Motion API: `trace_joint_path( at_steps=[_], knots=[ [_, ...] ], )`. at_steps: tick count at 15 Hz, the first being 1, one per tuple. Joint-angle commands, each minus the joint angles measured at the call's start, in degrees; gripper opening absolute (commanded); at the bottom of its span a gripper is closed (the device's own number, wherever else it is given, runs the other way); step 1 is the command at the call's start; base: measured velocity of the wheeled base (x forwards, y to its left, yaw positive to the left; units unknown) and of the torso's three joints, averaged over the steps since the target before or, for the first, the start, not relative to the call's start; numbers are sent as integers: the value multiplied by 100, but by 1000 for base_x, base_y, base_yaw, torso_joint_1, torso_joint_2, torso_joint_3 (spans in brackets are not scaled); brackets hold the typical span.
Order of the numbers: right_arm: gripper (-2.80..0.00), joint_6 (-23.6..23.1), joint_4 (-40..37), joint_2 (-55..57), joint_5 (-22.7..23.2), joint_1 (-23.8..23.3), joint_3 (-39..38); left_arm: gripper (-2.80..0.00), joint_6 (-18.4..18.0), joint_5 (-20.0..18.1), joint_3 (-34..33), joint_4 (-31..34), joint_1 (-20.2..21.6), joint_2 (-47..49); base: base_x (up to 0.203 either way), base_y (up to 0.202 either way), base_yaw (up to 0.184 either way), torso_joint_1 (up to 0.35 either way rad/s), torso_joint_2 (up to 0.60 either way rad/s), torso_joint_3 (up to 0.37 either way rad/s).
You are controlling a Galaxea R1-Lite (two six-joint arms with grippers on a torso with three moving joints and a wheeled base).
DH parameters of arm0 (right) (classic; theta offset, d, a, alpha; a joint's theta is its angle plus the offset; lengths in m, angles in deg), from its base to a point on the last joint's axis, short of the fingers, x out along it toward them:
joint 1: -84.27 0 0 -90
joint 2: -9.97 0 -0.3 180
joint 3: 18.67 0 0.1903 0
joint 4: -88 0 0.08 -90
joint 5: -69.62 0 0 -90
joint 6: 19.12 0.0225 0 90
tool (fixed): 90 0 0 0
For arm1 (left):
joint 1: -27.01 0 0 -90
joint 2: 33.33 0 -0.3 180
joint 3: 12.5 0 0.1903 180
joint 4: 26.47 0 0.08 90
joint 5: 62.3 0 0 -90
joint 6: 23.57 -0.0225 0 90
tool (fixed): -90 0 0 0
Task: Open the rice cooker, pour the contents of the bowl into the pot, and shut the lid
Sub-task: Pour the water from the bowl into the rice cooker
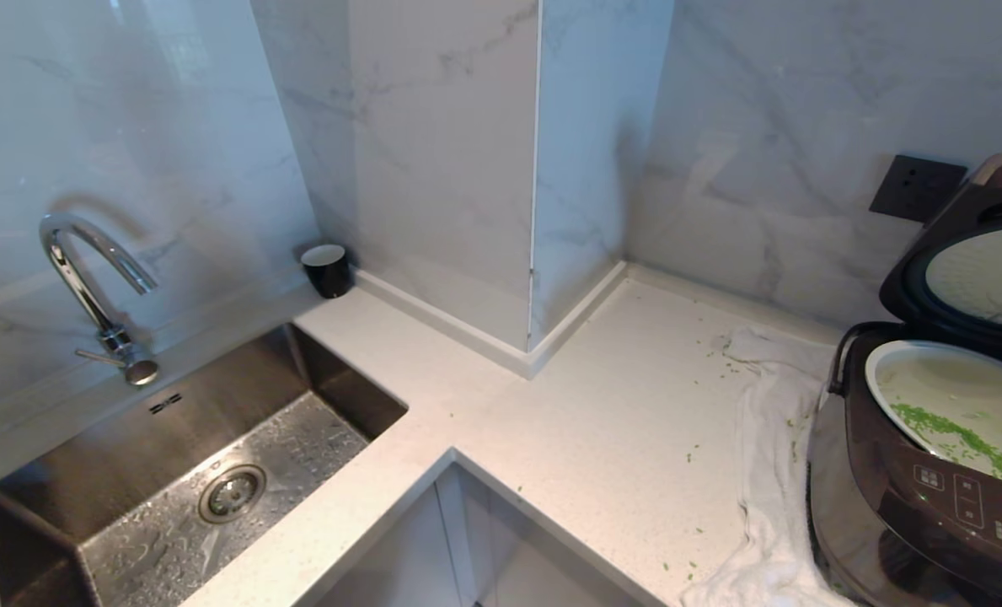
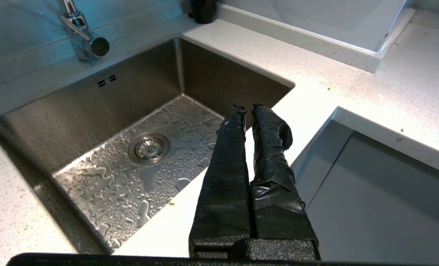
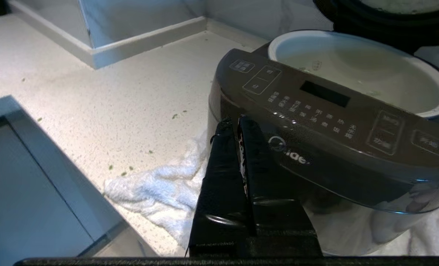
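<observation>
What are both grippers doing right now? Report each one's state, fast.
Left gripper: closed, holding nothing, in front of the counter.
Right gripper: closed, holding nothing, in front of the rice cooker.

Contents [image 1: 956,438] in pot [image 1: 888,371]

The walls [image 1: 762,152] are pale marble with grey veins, and a square column [image 1: 484,169] stands out at the far middle. A white speckled counter [image 1: 602,421] holds a wet steel sink [image 1: 214,472] on the left, with a chrome tap [image 1: 88,287]. A dark socket [image 1: 916,186] is on the right wall.
</observation>
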Motion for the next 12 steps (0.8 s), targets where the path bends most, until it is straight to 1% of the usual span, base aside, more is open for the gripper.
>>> trace_joint_path(
  at_steps=[1,3,6,12],
  knots=[
    [-280,-48,-68,-11,86,2,-99,-280,4,0,-35,-4,0,-2,0,0,0,0,0,0],
    [-280,-49,-229,-9,81,2,-49,-280,4,0,-35,-4,0,-2,0,0,0,0,0,0],
    [-280,289,-51,-11,-74,2,-93,-280,4,0,-35,-4,0,-2,0,0,0,0,0,0],
    [-280,324,-28,-11,-89,2,-93,-280,4,0,-35,-4,0,-2,0,0,0,0,0,0]
  ],
)
